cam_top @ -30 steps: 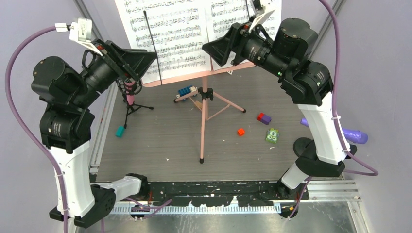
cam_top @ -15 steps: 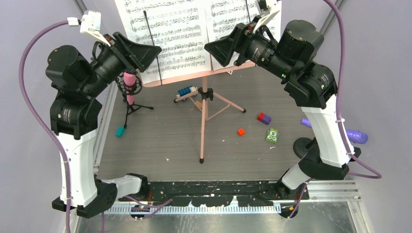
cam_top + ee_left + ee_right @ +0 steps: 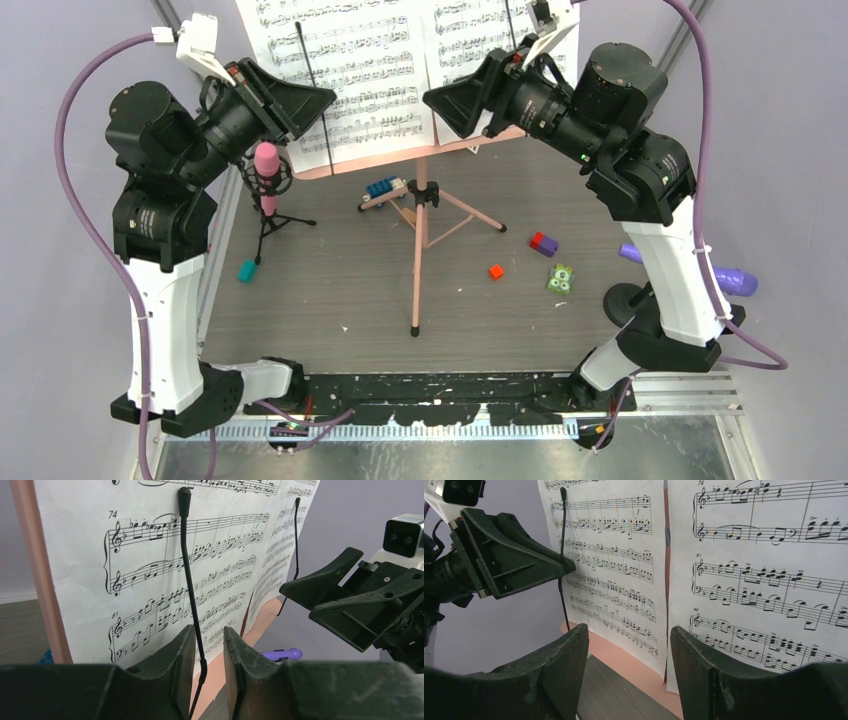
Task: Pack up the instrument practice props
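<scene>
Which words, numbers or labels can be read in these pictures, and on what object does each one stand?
"74": bar number on the left sheet-music page and on the right sheet-music page
"81": bar number, one staff system lower, on both pages
"88": bar number on the right page only, in the right wrist view
Too small to read: all print in the top view. No brand or label is readable.
</scene>
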Action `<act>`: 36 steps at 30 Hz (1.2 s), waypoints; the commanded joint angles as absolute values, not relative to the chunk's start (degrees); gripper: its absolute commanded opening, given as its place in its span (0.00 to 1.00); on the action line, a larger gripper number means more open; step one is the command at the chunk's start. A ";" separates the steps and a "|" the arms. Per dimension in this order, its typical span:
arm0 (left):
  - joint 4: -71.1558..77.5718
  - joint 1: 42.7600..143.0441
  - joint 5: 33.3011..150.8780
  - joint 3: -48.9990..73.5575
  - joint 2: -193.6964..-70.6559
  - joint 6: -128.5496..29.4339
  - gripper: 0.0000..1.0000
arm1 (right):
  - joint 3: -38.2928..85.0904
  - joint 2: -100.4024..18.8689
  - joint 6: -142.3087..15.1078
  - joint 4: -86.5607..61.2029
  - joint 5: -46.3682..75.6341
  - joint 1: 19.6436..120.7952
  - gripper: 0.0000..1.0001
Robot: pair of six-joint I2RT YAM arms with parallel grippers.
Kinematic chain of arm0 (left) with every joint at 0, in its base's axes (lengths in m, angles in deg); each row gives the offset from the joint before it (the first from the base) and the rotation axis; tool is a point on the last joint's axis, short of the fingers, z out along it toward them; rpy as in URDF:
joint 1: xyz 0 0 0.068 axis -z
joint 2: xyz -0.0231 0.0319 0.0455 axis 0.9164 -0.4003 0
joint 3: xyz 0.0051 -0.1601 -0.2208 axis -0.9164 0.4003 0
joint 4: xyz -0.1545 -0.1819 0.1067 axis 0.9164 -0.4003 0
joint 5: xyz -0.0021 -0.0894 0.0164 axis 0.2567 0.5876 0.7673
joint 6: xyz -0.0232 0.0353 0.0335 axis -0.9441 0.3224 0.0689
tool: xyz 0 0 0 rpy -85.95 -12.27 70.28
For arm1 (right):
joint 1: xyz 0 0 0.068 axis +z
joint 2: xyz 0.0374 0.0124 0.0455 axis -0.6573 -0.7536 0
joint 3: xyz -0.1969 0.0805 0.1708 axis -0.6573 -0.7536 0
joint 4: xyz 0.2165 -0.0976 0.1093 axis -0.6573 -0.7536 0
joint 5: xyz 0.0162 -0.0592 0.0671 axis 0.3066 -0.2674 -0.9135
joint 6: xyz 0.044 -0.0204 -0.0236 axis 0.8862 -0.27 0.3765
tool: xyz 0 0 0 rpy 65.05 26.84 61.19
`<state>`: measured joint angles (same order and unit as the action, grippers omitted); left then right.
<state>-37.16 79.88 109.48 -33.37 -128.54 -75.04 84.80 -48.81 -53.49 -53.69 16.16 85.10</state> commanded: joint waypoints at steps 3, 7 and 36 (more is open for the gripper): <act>-31.93 79.67 111.71 -34.03 -127.11 -75.42 0.17 | 84.69 -47.20 -52.93 -50.61 16.40 84.79 0.63; -30.76 79.67 112.15 -32.62 -126.48 -75.38 0.00 | 84.63 -48.33 -51.37 -49.83 16.84 84.80 0.61; -29.92 79.67 113.01 -31.67 -126.16 -74.99 0.00 | 81.77 -51.48 -49.24 -44.77 20.13 84.86 0.62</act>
<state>-34.27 79.79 110.90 -31.23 -127.47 -75.06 81.39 -51.26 -49.27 -48.07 20.08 85.10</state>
